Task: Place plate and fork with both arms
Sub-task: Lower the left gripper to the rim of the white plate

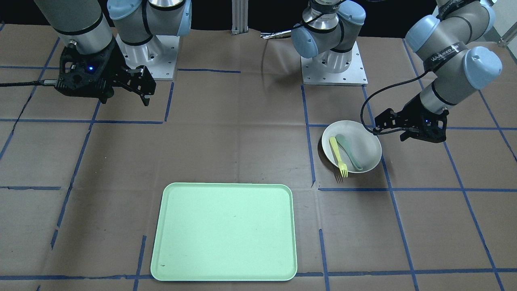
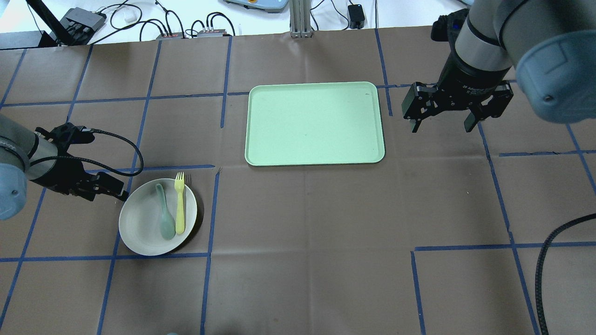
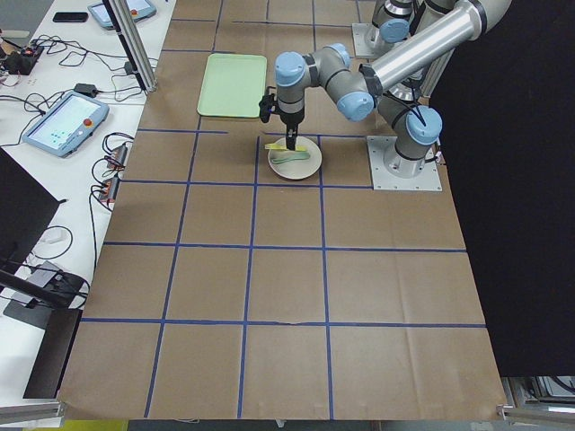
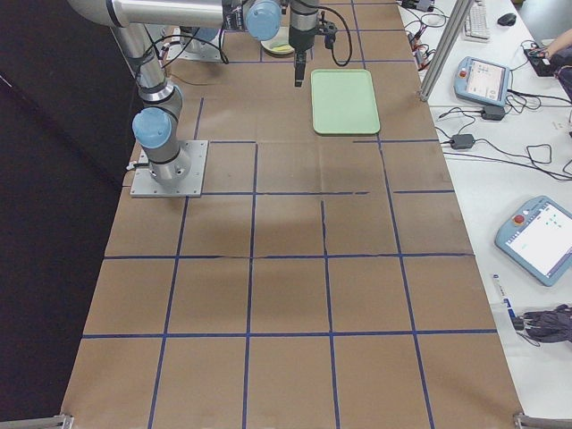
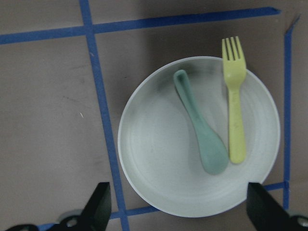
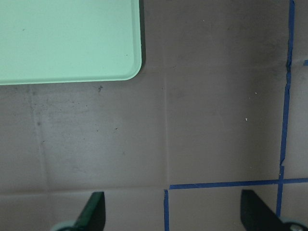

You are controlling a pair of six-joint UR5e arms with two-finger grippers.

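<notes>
The off-white plate sits on the table on my left side; it also shows in the front view and the left wrist view. The yellow fork lies in it, tines sticking out over the far rim. My left gripper is open and empty, hovering over the plate's rim on my left; its fingers stand wide apart. My right gripper is open and empty, held above bare table to the right of the tray; its fingertips show in the right wrist view.
A grey-green spoon lies in the plate beside the fork. The rectangular light-green tray lies at the table's far middle, with nothing on it. Blue tape lines cross the brown table cover.
</notes>
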